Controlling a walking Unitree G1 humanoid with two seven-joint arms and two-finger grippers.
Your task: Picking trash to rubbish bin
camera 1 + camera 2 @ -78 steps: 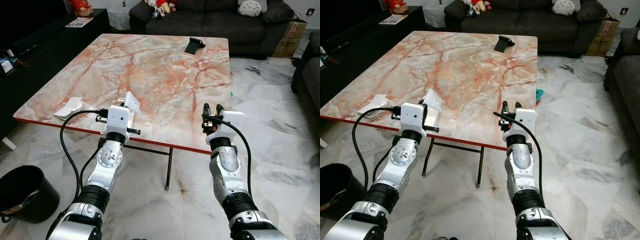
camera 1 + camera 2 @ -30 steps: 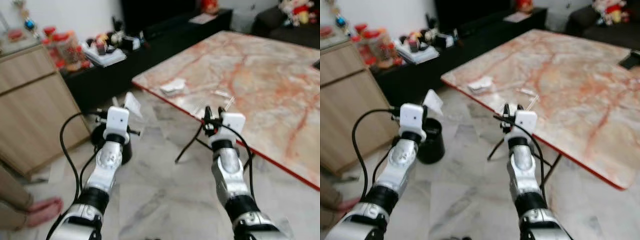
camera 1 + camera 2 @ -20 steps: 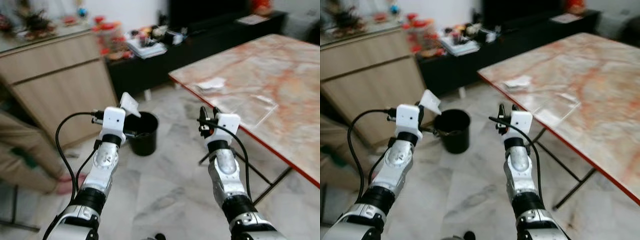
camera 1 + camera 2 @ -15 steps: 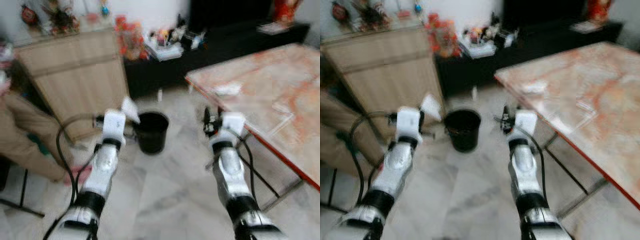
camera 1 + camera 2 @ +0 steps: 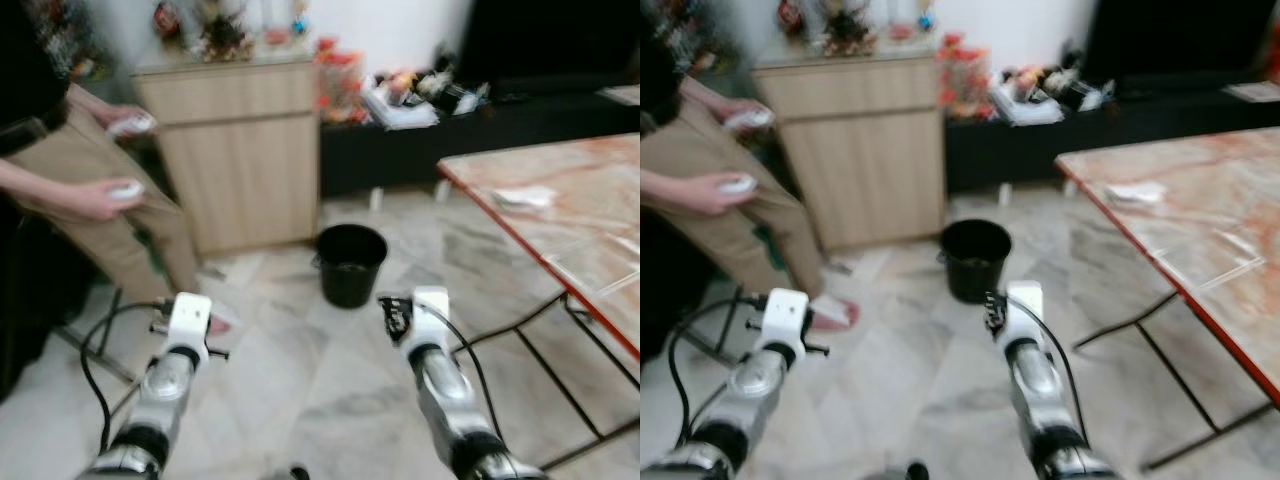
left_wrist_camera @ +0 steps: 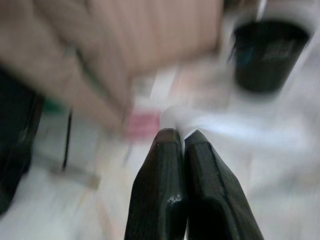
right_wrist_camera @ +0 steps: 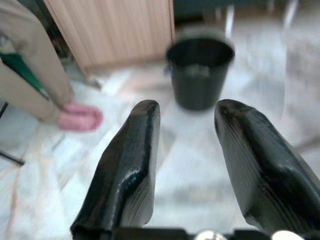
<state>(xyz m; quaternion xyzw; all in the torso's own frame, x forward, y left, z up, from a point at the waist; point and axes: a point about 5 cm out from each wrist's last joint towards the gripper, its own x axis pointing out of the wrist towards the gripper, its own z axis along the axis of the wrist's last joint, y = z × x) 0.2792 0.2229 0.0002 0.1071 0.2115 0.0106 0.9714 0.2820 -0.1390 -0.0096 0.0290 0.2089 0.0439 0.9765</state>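
1. The black rubbish bin (image 5: 351, 262) stands on the marble floor (image 5: 300, 370), ahead, near a wooden cabinet (image 5: 240, 150).
2. Left end effector (image 6: 180, 137): fingers pressed together; whether they pinch anything I cannot tell.
3. Right end effector (image 7: 185, 117): fingers spread apart, empty.
4. A person (image 5: 70, 190) stands far left; the worktop (image 5: 570, 220) lies right.

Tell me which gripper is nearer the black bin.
Right. The right gripper is just short of the black bin; the left gripper is off to the bin's left, toward the person.
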